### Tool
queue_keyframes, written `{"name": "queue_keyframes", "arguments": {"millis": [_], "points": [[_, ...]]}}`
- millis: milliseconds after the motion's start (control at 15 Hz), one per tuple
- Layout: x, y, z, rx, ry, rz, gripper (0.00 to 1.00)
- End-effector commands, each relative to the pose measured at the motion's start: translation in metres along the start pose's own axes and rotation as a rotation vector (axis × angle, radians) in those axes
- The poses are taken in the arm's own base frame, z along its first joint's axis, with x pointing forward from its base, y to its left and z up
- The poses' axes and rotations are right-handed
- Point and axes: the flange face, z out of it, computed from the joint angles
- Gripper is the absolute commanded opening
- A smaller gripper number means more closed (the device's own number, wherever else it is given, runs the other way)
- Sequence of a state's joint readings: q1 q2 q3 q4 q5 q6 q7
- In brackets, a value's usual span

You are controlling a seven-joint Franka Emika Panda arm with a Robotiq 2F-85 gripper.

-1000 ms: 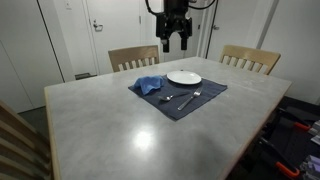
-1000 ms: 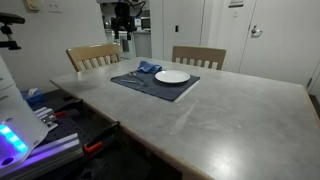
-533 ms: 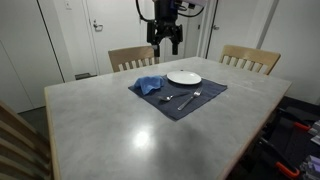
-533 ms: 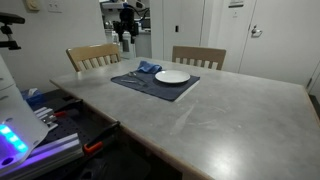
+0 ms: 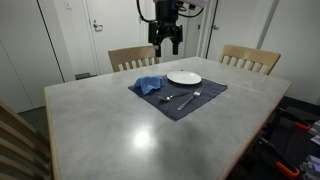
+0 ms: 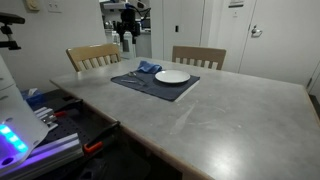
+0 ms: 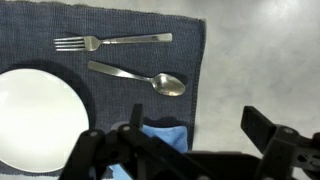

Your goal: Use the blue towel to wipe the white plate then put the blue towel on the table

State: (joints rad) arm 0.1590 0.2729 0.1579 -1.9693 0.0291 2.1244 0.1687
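Gripper (image 5: 166, 48) shifted sideways, fingers spread, before white doors (image 5: 100, 30); blue towel (image 5: 149, 85) on placemat (image 5: 197, 101), grey table (image 5: 120, 128).

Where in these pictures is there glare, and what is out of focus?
In an exterior view, a pale patch of glare lies on the table; in an exterior view, a blue light blooms at the lower left; in the wrist view, the gripper is dark and blurred, while the fork and the spoon are sharp.
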Motion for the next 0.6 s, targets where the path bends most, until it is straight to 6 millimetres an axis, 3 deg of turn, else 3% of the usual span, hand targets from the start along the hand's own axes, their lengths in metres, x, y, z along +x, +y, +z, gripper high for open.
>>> {"name": "queue_keyframes", "arguments": {"millis": [0,533], "points": [[0.015,0.012,0.006,-0.023,0.009,-0.051,1.00],[0.043,0.039,0.020,-0.156,-0.026,-0.368,1.00]]}}
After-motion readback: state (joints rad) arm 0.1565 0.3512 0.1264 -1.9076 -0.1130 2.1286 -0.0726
